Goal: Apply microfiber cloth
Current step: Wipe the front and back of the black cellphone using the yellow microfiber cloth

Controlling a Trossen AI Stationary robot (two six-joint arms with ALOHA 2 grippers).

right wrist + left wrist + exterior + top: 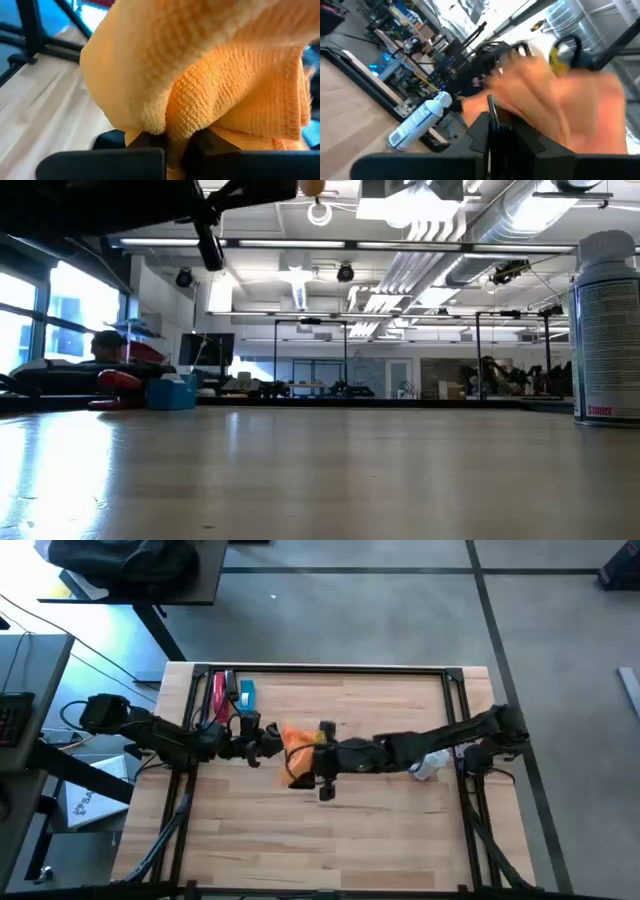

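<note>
The orange microfiber cloth [298, 750] hangs bunched above the middle of the wooden table [330, 830], pinched in the right gripper. The right gripper [175, 137] is clamped on a fold of it, the waffle-weave fabric spilling over its fingers and filling the wrist camera's view. The left gripper [270, 738] meets the cloth from the opposite side, its fingers closed. A white spray bottle [430, 766] stands beneath the right arm. Red and blue tools [230, 692] rest at the far left edge.
</note>
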